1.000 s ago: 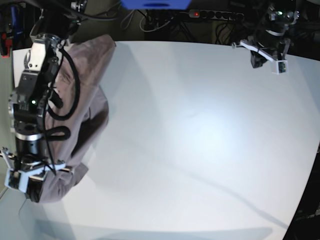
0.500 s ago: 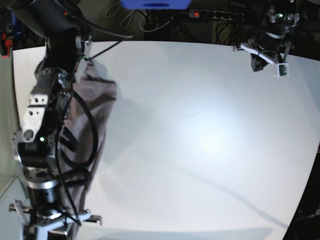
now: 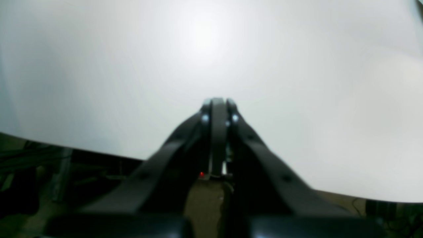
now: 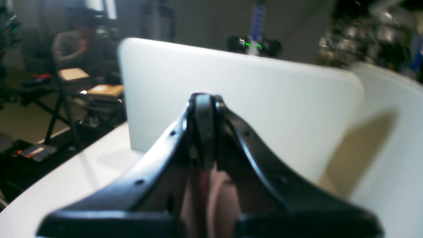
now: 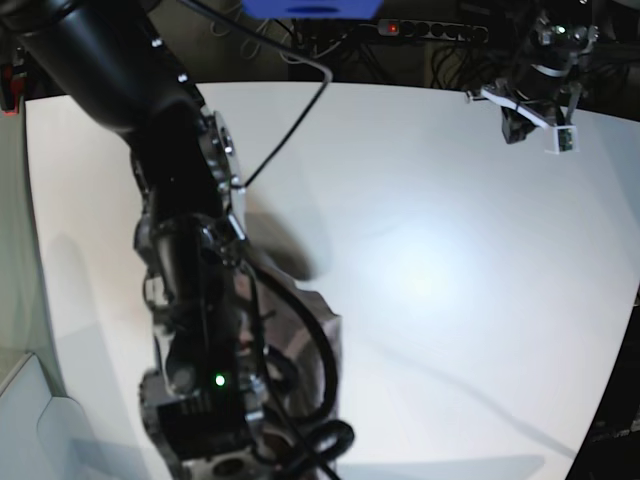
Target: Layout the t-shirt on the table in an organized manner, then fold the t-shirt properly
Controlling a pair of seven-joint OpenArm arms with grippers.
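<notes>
Right arm [image 5: 190, 300] swung inward over table [image 5: 450, 250].

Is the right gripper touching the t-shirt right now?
Touching. In the right wrist view the right gripper has its jaws shut, with pinkish t-shirt fabric pinched between them.

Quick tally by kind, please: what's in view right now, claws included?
T-shirt: 1, mauve, mostly hidden behind the right arm
Table: 1, white
Claws: 2, left claw shut and empty, right claw shut on the t-shirt
Power strip: 1, black, behind the table
Total: 5
</notes>
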